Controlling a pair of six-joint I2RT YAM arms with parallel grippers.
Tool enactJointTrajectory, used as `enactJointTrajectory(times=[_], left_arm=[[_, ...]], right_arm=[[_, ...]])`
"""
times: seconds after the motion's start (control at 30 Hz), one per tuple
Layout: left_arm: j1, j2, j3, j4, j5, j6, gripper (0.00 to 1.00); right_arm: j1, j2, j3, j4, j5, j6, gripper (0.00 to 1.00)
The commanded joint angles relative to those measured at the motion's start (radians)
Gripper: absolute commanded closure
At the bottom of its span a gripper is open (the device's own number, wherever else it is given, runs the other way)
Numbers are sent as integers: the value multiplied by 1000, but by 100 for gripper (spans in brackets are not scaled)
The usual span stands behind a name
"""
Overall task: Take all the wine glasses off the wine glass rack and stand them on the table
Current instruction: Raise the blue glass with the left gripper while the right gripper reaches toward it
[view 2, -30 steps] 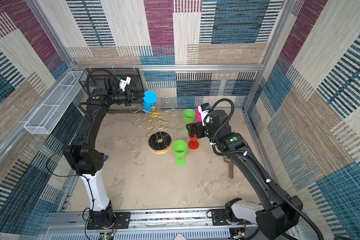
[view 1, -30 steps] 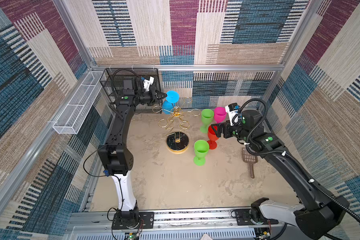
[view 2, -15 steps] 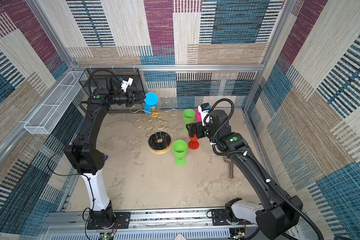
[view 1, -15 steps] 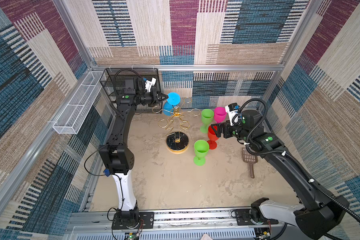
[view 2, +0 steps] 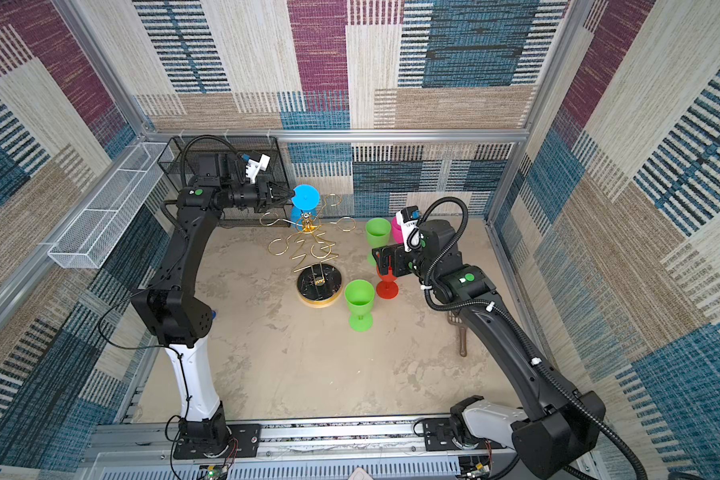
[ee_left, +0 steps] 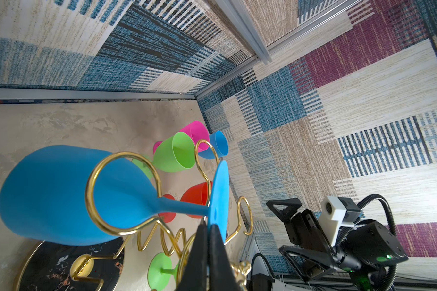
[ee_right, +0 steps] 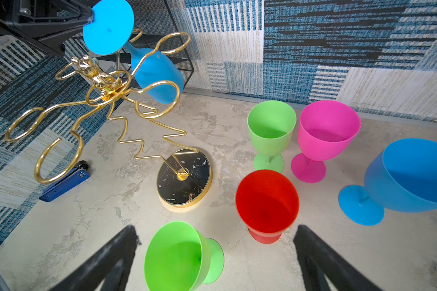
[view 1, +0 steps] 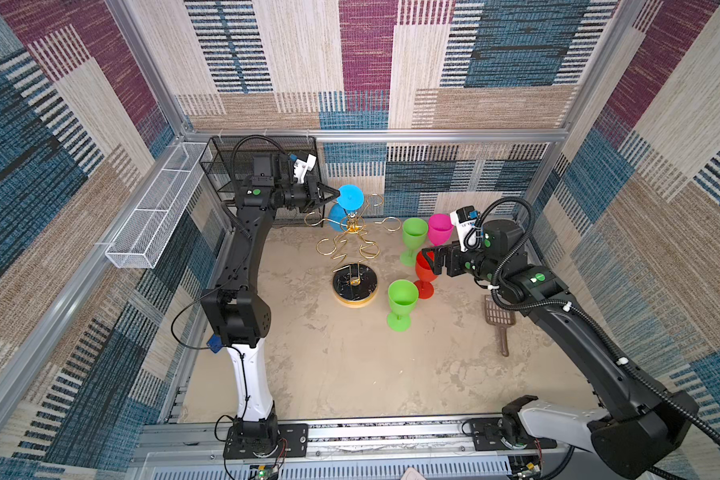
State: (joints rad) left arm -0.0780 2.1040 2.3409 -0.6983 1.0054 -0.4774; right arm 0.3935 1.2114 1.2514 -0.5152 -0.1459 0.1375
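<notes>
blue wine glass [ee_left: 61,194]: hangs upside down in a gold loop of the wine glass rack [view 1: 366,286], upper centre of both top views.
left gripper [ee_left: 208,226]: fingers closed on its foot's edge, probably to draw the stem from the loop.
right gripper [ee_right: 216,230]: fingers wide apart, empty, above a red glass [ee_right: 266,201].
wrist views only: a second blue glass [ee_right: 414,184].

The wine glass rack [view 1: 352,249] sits mid-table toward the back, and the wine glass [view 1: 350,197] hangs bowl-down through a rear loop, with my left gripper [view 1: 334,194] pinching its foot from the left. Right of the rack's base stands a front glass [view 1: 402,301]. A second glass [view 1: 425,290] is just behind it under my spread right gripper [view 1: 433,261], then a third glass [view 1: 413,235] and fourth glass [view 1: 440,229] further back. The scoop [view 1: 499,322] lies far right, the mesh shelf [view 1: 221,166] in the back-left corner.
</notes>
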Motion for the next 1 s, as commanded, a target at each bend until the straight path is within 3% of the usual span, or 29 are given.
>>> enactJointTrajectory(times=[0.0, 0.97], left_arm=[[-6, 11, 16, 47, 20, 2, 100], [27, 12, -107, 674, -71, -362, 100]], right_arm=[[1, -10, -1, 16, 6, 2, 1], [2, -28, -17, 20, 26, -1, 1]])
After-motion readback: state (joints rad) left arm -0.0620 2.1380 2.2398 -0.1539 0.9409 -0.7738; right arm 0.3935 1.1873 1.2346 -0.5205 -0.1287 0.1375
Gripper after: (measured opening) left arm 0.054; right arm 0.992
